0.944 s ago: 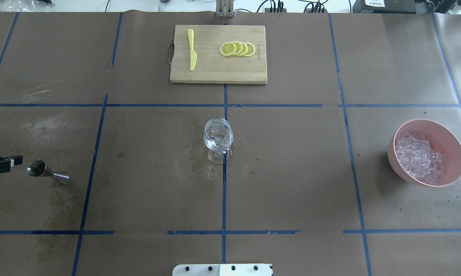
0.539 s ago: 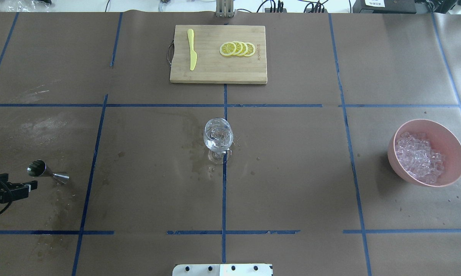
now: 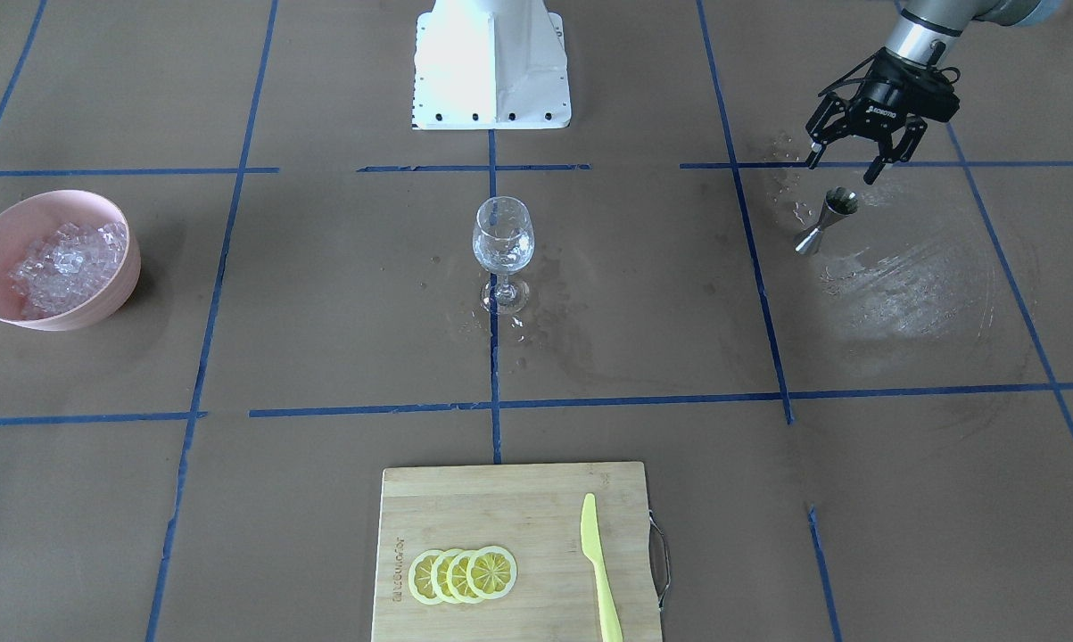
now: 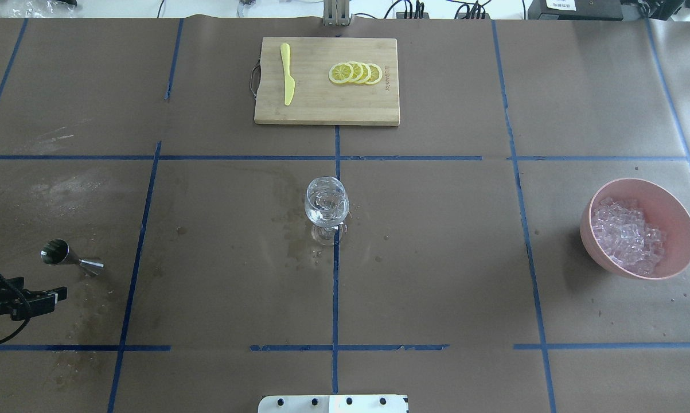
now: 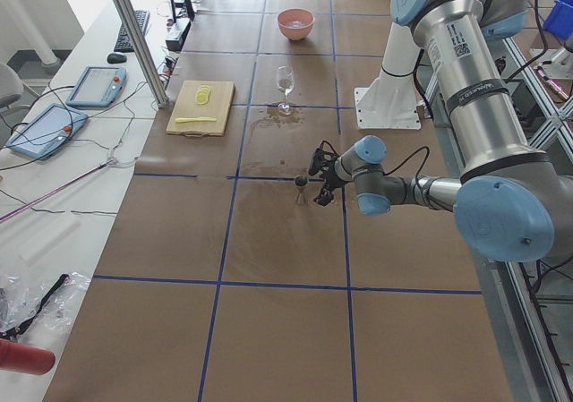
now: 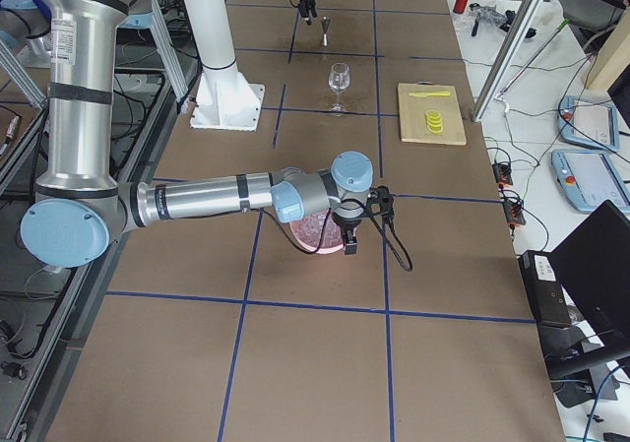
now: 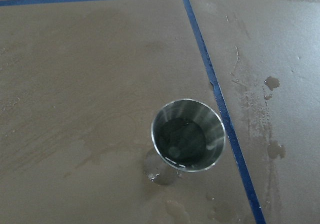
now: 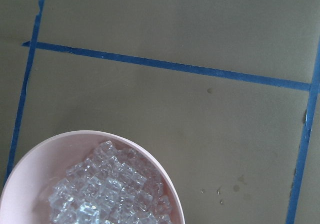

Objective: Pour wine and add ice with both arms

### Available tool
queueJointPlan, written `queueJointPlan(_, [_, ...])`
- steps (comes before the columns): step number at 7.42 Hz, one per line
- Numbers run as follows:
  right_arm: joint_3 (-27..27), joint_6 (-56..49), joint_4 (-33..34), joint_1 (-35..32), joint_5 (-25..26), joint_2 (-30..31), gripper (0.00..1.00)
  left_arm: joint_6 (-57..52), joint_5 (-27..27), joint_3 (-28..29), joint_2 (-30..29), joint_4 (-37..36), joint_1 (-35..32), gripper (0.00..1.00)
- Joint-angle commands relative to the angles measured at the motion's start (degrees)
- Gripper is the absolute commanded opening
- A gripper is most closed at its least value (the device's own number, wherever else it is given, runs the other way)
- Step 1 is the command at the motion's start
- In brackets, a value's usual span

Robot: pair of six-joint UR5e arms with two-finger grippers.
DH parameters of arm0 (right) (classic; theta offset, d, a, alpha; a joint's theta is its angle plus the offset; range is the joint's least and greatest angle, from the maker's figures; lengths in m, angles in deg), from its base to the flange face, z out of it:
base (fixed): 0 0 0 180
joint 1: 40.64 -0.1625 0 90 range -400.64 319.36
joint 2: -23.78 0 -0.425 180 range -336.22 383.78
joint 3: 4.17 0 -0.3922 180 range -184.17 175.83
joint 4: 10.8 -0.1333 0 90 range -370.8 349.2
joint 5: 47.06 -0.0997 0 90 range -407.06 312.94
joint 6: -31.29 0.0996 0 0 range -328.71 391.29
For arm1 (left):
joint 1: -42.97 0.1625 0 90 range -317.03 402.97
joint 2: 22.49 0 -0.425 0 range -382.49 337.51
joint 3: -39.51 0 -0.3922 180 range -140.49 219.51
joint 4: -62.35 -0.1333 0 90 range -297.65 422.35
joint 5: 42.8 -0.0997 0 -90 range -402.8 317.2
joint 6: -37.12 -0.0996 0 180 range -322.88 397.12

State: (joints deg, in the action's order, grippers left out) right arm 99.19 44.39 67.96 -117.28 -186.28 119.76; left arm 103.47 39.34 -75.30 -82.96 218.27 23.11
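Note:
A clear stemmed glass stands at the table's middle with a little clear wine in its bowl. A steel jigger stands upright, its cup open upward in the left wrist view. My left gripper is open and empty, just on the robot's side of the jigger, also seen in the overhead view. A pink bowl holds the ice, which also shows in the right wrist view. My right gripper hovers by the bowl's rim; it is open and empty.
A wooden cutting board with lemon slices and a yellow knife lies on the far side. Wet patches spread around the glass and by the jigger. The white robot base sits at the near edge.
My left gripper has come lower and moved from beside the jigger toward the robot's side of the table. The jigger, glass and bowl have not moved.

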Motion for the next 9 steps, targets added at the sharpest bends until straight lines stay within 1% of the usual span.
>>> queueJointPlan(1, [0.0, 0.0, 0.0, 0.0, 0.0, 0.0, 1.0, 1.14, -8.81, 0.12, 0.0, -0.26, 2.88, 0.99])
queueJointPlan(2, [-0.09, 0.0, 0.0, 0.0, 0.0, 0.0, 1.0, 1.23, -12.5, 0.29, 0.09, -0.78, 4.55, 0.99])
queueJointPlan(4, [-0.17, 0.0, 0.0, 0.0, 0.0, 0.26, 1.0, 2.9, -17.17, 0.38, -0.26, -1.32, 7.71, 0.99])
queueJointPlan(5, [-0.26, -0.09, 0.0, 0.0, 0.0, 0.26, 1.0, 3.86, -18.59, 0.64, -0.61, -1.93, 8.43, 0.99])
queueJointPlan(6, [-0.26, -0.09, 0.0, 0.0, 0.0, 0.26, 1.0, 5.26, -21.21, 0.65, -0.96, -2.11, 9.39, 0.99])
queueJointPlan(7, [-0.26, -0.09, 0.0, 0.0, 0.0, 0.35, 1.0, 7.89, -24.72, 1.6, -1.57, -3.85, 10.36, 0.99])
queueJointPlan(8, [-0.26, -0.09, 0.0, 0.0, 0.0, 0.35, 1.0, 10.7, -29.54, 4.22, -3.06, -4.65, 11.93, 0.99])
queueJointPlan(9, [-0.26, -0.09, 0.0, 0.0, 0.0, 0.35, 1.0, 12.29, -32.72, 5.64, -4.55, -4.66, 12.73, 0.99])
